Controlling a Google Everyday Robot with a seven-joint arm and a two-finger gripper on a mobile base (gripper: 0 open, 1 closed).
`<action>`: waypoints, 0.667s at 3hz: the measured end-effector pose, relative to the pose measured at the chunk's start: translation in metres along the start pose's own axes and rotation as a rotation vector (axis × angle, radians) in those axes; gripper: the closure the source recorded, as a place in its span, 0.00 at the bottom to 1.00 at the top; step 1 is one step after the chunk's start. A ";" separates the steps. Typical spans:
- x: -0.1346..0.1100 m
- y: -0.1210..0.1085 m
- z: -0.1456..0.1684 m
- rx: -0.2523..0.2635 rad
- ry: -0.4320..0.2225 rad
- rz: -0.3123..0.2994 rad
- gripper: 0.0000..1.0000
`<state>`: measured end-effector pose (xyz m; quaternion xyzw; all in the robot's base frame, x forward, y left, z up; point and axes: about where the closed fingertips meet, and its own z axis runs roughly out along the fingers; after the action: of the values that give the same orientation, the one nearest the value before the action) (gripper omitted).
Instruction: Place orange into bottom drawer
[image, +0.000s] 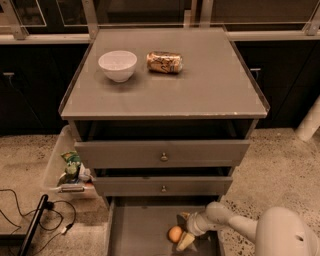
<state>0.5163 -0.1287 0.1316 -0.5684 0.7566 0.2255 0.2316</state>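
Note:
The orange (174, 233) lies on the floor of the bottom drawer (135, 235), which is pulled out at the foot of the grey cabinet. My gripper (182, 230) reaches in from the right, low inside the drawer. Its fingers are spread, one behind the orange and one pale finger (185, 242) in front of it. The orange sits between the fingertips, with a gap showing only on the rear finger's side.
A white bowl (117, 65) and a tan drink can (164, 62) on its side are on the cabinet top (200, 90). Two upper drawers with small knobs (163, 157) stand slightly ajar. A clear bin (60, 170) with packets and cables lie on the floor at left.

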 end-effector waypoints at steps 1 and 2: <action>0.000 0.000 0.001 -0.003 0.000 0.003 0.00; 0.004 0.003 -0.014 0.002 -0.005 0.015 0.00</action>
<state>0.5106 -0.1398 0.1406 -0.5619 0.7605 0.2277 0.2325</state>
